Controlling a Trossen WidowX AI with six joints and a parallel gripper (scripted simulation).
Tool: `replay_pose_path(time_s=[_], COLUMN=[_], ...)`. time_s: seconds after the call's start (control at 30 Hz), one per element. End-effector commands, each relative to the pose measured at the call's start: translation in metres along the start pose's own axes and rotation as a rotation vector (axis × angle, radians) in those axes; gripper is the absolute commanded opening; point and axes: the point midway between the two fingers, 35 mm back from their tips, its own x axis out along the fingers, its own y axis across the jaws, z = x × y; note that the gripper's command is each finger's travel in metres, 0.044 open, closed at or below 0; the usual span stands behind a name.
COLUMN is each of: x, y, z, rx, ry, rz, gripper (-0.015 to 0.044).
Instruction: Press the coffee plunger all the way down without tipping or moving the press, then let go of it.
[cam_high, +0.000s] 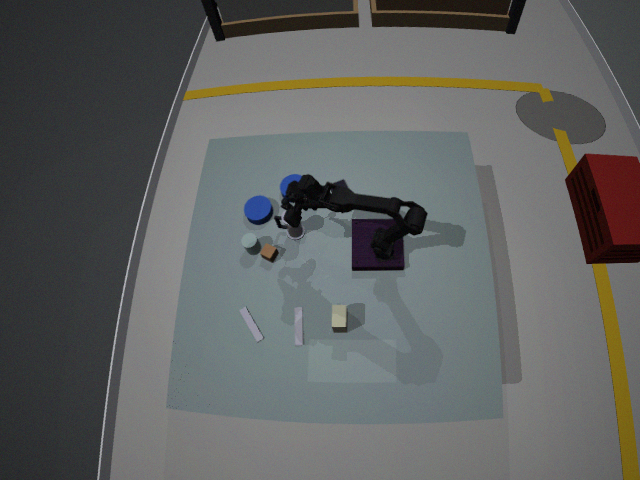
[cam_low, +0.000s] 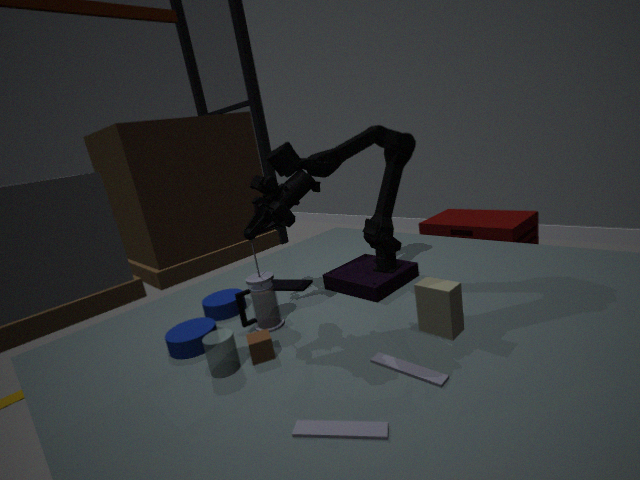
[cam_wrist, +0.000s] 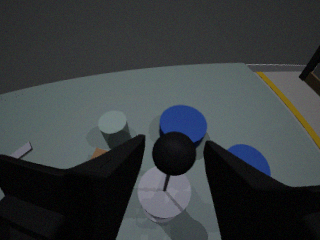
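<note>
Black and matte, the hand (cam_wrist: 172, 160) brackets the round plunger knob (cam_wrist: 174, 152), its 2 fingers half-spread with narrow gaps either side, so it grips nothing. Directly below stands the upright cylindrical coffee press (cam_low: 264, 304) on the pale desk (cam_low: 465, 403), thin rod raised. Beyond lie 2 flat blue discs (cam_wrist: 183, 123).
</note>
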Motion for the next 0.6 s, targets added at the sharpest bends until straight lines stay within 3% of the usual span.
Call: replay_pose_path(time_s=[0.0,0.57], x=[0.0005,0.0074], y=[0.0002,0.0002], z=[-0.0001,-0.0081], rx=[0.003,0.003], ry=[0.0,-0.001], rz=[0.001,0.001], gripper=[0.012,0.012])
